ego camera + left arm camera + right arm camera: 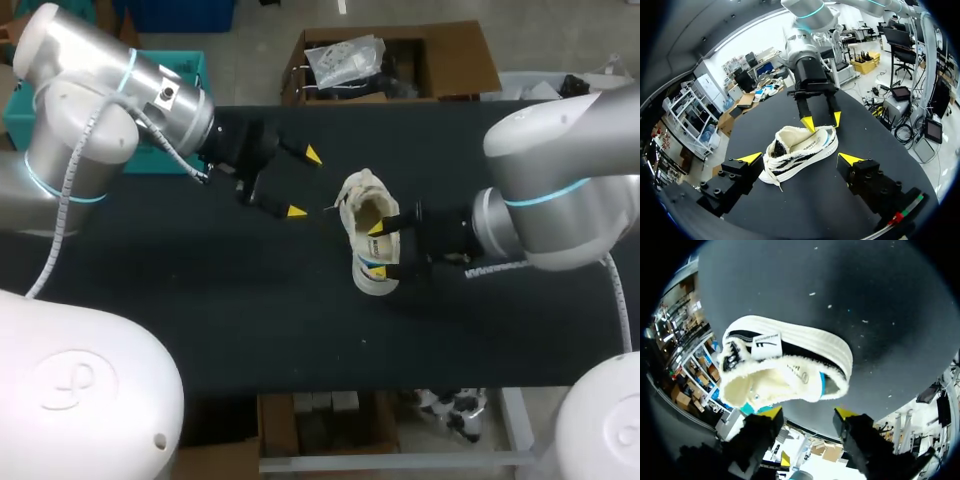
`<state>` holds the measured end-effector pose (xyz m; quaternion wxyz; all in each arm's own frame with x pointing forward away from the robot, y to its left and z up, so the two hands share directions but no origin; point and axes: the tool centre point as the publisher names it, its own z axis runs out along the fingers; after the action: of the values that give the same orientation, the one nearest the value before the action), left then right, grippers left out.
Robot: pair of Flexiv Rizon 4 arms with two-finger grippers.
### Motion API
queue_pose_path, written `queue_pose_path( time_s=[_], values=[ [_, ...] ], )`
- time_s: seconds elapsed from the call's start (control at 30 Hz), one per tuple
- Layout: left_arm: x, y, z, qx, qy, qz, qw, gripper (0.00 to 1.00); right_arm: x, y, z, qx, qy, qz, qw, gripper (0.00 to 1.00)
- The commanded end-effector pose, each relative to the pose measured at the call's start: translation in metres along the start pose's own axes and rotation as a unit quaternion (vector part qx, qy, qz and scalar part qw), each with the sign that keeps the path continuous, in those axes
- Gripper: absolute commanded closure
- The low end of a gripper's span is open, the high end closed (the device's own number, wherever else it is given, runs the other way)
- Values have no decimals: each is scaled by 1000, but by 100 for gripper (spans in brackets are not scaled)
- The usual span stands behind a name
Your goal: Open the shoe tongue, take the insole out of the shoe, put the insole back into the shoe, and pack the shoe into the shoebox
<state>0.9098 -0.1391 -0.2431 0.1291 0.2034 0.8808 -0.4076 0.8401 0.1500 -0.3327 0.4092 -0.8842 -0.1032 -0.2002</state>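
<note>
Finds the shoe (pixel 362 205) sole-down on the black desk (pixel 200 300), a little right of the middle, toe far, heel near, mouth upward, with a lace end trailing left. Places the right gripper (pixel 376 249) above the shoe's heel half, jaws moderately apart, with one yellow tip by the collar rim and the other nearer the heel. Spans along the shoe rather than across it, so pinches nothing as far as can be seen. Reads as a lining-up stance, likely meant to reach into the mouth for the insole.

Hangs the left gripper (pixel 305 183) just left of the toe half, above the desk, jaws wide and empty, aimed at the shoe yet apart from it. Probably set there for a reach to the tongue or laces. Cannot tell the insole from the fleecy lining; presumably inside. Cannot judge the tongue's position from here. Judges the task at or near its opening step, with packing far off.
</note>
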Motion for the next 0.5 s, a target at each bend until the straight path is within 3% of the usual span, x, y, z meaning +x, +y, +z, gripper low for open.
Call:
queue_pose_path(
  time_s=[0.03, 0.1, 0.17, 0.23, 0.5],
  values=[
    [-1, 1, -1, -12, -5, -16, 1000, 0, 4, -7, -2, 0, -6, -5, 1000, 100],
    [-6, 6, -3, -29, -13, -81, 996, 0, 8, -3, 3, 7, -10, -7, 1000, 100],
    [-11, 11, -6, -80, -25, -138, 987, 0, 11, -1, 9, 12, -14, -5, 1000, 100],
    [-12, 11, -13, -105, -38, -137, 984, 0, 14, 3, 17, 12, -18, -2, 1000, 100],
    [-12, 11, -13, -105, -38, -137, 984, 0, 17, 10, 39, 12, -29, 11, 999, 100]
  ],
)
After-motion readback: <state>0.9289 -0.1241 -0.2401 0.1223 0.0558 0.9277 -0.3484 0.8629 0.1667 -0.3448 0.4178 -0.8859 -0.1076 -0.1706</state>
